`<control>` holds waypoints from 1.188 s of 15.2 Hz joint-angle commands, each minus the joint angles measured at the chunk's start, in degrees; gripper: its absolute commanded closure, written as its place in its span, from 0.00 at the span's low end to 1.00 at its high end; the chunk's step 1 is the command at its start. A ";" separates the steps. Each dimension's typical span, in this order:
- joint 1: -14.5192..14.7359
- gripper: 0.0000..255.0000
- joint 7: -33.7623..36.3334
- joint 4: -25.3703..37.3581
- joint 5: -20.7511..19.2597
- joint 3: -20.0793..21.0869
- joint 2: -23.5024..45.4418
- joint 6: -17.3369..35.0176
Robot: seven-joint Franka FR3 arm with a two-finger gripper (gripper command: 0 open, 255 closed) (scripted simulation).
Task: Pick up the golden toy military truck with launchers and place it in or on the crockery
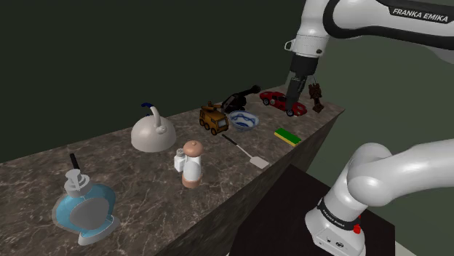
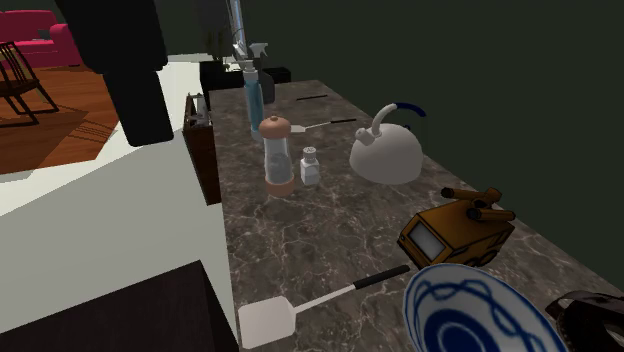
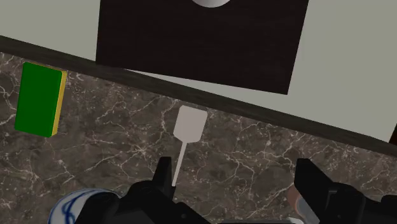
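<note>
The golden truck [image 1: 213, 119] stands on the marble counter [image 1: 145, 182], touching or just beside the blue-patterned bowl [image 1: 244, 121]. It is well apart from the gripper [image 1: 294, 100], toward the shoulder view's left. The gripper hangs high near the white spatula, its 2 fingers spread wide. The wrist view shows a green sponge [image 3: 38, 98] and a white spatula [image 3: 189, 124]. The second exterior view shows the truck's launcher tubes [image 2: 478, 203]. The arm [image 1: 378, 25] reads "FRANKA EMIKA".

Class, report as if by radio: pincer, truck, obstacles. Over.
Pincer open, empty, high near white spatula. Golden truck on counter beside blue-patterned bowl, untouched. Nothing between them.
</note>
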 commanded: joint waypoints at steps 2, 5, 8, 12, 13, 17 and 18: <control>-0.13 0.00 -0.30 0.26 -0.15 -0.25 1.79 1.61; -0.51 0.00 -1.16 1.51 -0.52 -1.00 7.40 6.21; -0.83 0.00 -1.99 3.46 -0.73 -1.73 13.28 10.37; -1.19 0.00 -3.10 7.12 -0.76 -2.65 21.40 15.13; -1.28 0.00 -3.38 8.23 -0.72 -2.86 23.47 16.17; -1.63 0.00 -4.50 13.39 -0.36 -3.68 31.86 19.69; -1.71 0.00 -4.78 14.87 -0.23 -3.87 33.98 20.40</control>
